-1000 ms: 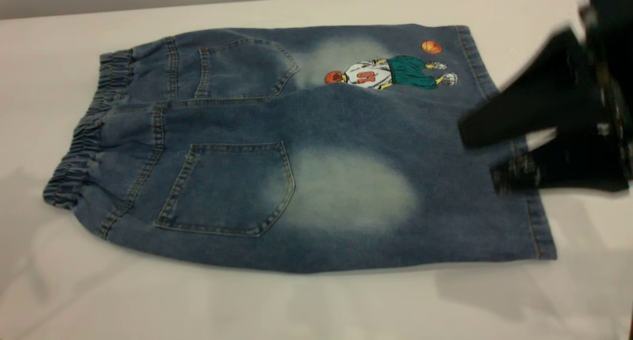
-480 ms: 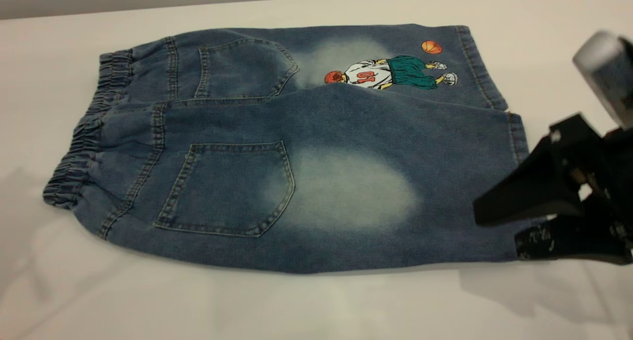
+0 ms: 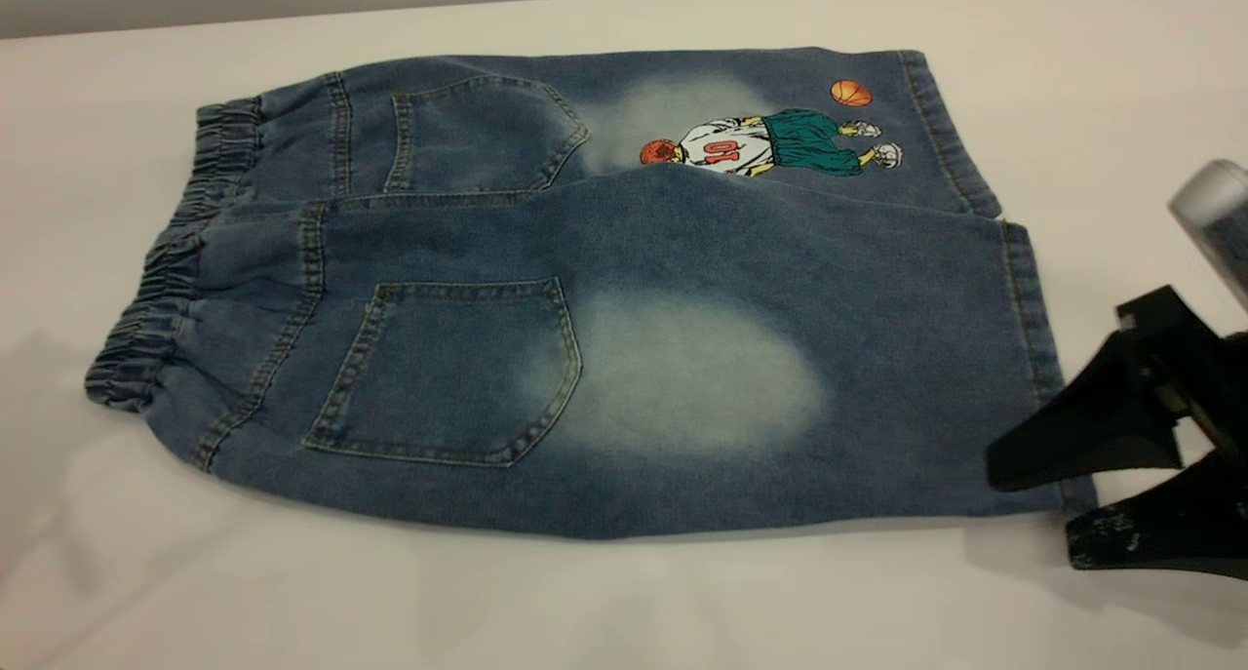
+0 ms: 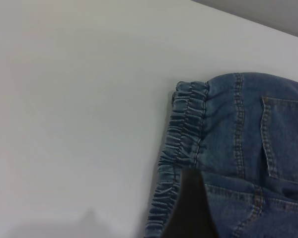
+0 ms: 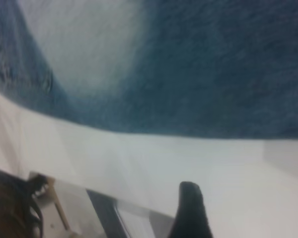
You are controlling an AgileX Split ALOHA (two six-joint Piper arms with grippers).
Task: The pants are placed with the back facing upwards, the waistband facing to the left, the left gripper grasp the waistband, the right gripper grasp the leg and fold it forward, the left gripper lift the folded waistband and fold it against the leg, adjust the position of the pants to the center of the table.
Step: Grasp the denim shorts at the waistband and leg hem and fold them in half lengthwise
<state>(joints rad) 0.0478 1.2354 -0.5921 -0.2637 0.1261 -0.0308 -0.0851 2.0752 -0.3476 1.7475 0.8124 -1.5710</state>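
Observation:
The pants (image 3: 604,260) lie flat on the white table (image 3: 585,611), back pockets up. Their ruched waistband (image 3: 166,280) is at the left and the hems at the right. The leg (image 3: 877,358) with the pale oval is the near one; the far leg carries the cartoon print (image 3: 770,143). My right gripper (image 3: 1032,512) is open and low at the near leg's hem corner, which sits between its black fingers (image 3: 1082,441). In the right wrist view one finger (image 5: 189,210) shows over white table beside the denim (image 5: 213,74). In the left wrist view a dark part of my left gripper (image 4: 191,203) hangs over the waistband (image 4: 181,139).
The table's far edge (image 3: 390,12) runs behind the shorts against a grey backdrop. White tabletop lies on all sides of the garment. In the right wrist view the table's near edge and floor clutter (image 5: 49,198) appear beyond it.
My right gripper has swung from over the far leg's hem toward the near side and rightward, coming down to the near leg's hem corner. The shorts have not shifted.

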